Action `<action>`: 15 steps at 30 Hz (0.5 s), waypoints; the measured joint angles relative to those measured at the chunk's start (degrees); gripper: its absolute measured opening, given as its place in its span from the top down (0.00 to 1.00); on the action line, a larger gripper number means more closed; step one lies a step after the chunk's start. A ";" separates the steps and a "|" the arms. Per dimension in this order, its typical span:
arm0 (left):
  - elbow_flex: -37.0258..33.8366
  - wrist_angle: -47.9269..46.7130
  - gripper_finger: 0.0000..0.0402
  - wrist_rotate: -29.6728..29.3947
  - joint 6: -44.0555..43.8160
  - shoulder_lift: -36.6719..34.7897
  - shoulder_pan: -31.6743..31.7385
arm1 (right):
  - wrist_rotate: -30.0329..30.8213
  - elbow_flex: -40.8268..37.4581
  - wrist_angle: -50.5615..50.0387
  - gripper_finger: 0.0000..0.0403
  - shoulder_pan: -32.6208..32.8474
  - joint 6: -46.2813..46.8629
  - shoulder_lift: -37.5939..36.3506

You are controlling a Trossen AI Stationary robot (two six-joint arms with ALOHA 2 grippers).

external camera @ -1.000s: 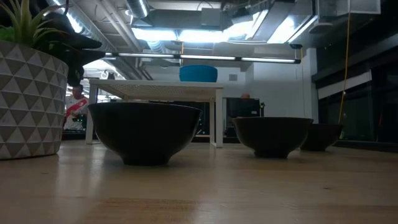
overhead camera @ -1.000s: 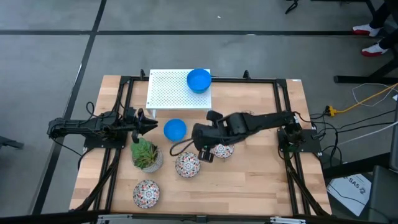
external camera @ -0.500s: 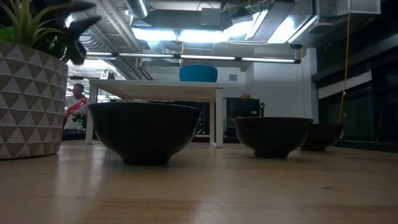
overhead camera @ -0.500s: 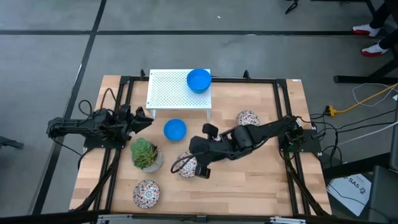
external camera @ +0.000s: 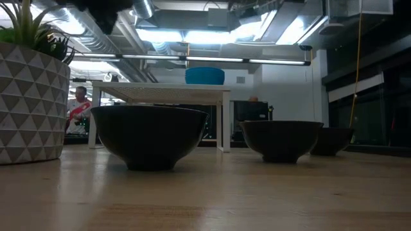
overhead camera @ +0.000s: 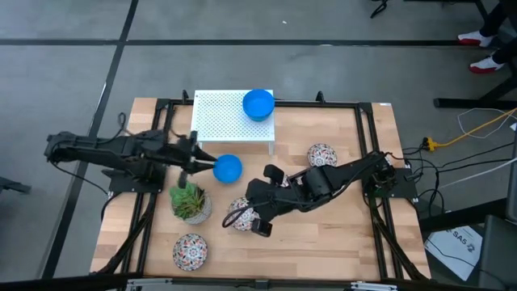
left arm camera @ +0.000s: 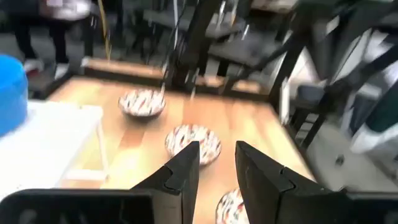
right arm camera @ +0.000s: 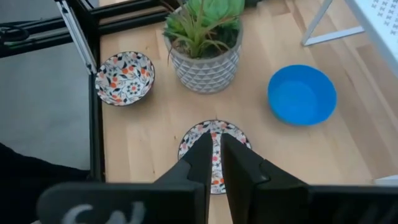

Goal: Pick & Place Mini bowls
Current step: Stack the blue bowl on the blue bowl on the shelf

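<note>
In the high view a blue mini bowl [overhead camera: 258, 103] stands on a white perforated stand [overhead camera: 220, 120]. A second blue bowl [overhead camera: 229, 167] rests on the table. I see four floral mini bowls: one [overhead camera: 321, 154] at the right, one under the right arm, one [overhead camera: 241, 214] beside the plant and one [overhead camera: 190, 250] near the front edge. My left gripper [overhead camera: 206, 164] is open, just left of the table's blue bowl and raised above it. My right gripper [right arm camera: 217, 144] is shut and hovers over the floral bowl [right arm camera: 212, 158] beside the plant.
A potted succulent [overhead camera: 190, 202] in a patterned pot stands to the left of the right gripper, close to the floral bowl. The black frame rails [overhead camera: 153, 162] run along both sides of the table. Bare wood lies to the right, in front of the right arm's base [overhead camera: 339, 234].
My left gripper has moved toward the table's right, up to the blue bowl on the table, and has risen. My right gripper has swung toward the near left, from the table's middle to above the floral bowl by the plant, uncovering the right-hand floral bowl. No bowl has moved.
</note>
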 joint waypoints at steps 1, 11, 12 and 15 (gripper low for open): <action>1.99 -1.75 0.75 -0.23 0.04 2.57 -0.02 | 0.01 -0.01 -0.05 0.91 0.25 0.25 0.00; 20.53 -24.70 0.75 -3.74 4.24 24.88 -2.53 | 6.20 0.00 -3.60 0.91 4.76 6.94 -3.10; 21.42 -25.55 0.75 -4.23 4.39 26.66 -2.95 | 7.54 0.00 -4.22 0.91 5.31 7.21 -3.42; 22.75 -27.21 0.75 -4.51 4.08 31.25 -3.96 | 9.85 0.00 -7.07 0.91 6.36 8.50 -3.72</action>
